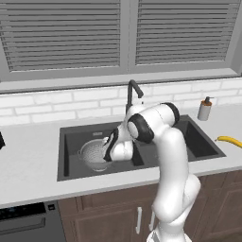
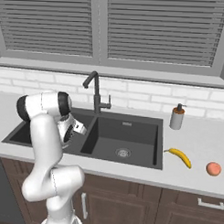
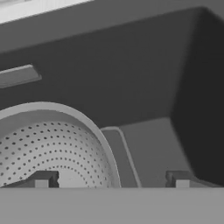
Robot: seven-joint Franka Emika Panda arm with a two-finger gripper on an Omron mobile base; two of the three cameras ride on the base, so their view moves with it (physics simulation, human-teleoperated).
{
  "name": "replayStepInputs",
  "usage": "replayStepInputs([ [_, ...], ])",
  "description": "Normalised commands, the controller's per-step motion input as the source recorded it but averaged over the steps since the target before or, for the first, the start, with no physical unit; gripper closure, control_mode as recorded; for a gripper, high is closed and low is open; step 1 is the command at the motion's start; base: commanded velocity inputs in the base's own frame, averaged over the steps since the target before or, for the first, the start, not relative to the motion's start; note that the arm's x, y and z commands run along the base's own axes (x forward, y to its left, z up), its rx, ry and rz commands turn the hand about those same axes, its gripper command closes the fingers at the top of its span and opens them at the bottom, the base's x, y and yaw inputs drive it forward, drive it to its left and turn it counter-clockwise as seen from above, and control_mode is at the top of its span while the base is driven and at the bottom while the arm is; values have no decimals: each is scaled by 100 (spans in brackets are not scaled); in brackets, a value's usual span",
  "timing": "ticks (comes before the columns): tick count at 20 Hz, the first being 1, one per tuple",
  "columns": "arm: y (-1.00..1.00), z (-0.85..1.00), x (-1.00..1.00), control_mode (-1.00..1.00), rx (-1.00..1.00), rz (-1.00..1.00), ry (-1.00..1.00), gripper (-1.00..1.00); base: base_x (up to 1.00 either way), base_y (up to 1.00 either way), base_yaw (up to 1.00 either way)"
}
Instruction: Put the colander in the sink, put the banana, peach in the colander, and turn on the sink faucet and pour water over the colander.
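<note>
The silver perforated colander (image 1: 93, 153) stands upright in the left basin of the dark sink (image 1: 71, 142). My gripper (image 3: 111, 180) hangs open just above the colander's (image 3: 48, 148) right rim; one fingertip (image 3: 43, 179) is over the bowl, the other over the basin floor, and neither grips anything. The banana (image 2: 180, 156) lies on the counter right of the sink (image 2: 127, 128), with the peach (image 2: 213, 168) further right. The banana (image 1: 230, 141) also shows at the right edge of the left base view. The gooseneck faucet (image 1: 133, 92) (image 2: 94, 90) stands behind the divider, no water running.
A soap dispenser (image 2: 177, 117) (image 1: 204, 109) stands at the sink's back right corner. The white arm (image 1: 170, 156) leans over the divider into the left basin. A tiled wall and a shuttered window close the back.
</note>
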Motion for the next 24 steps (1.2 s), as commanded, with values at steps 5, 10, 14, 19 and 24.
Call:
replayStepInputs([
  [5,-4,83,-8,-100,0,0,0,-100,0,0,0],
  [10,-3,89,-47,-100,0,2,0,-100,0,0,0],
  [14,0,90,-69,-100,0,9,0,-100,0,0,0],
  [19,1,100,-55,-100,-1,15,0,-100,0,0,0],
  [24,26,100,-22,-100,-9,16,3,-100,0,0,0],
])
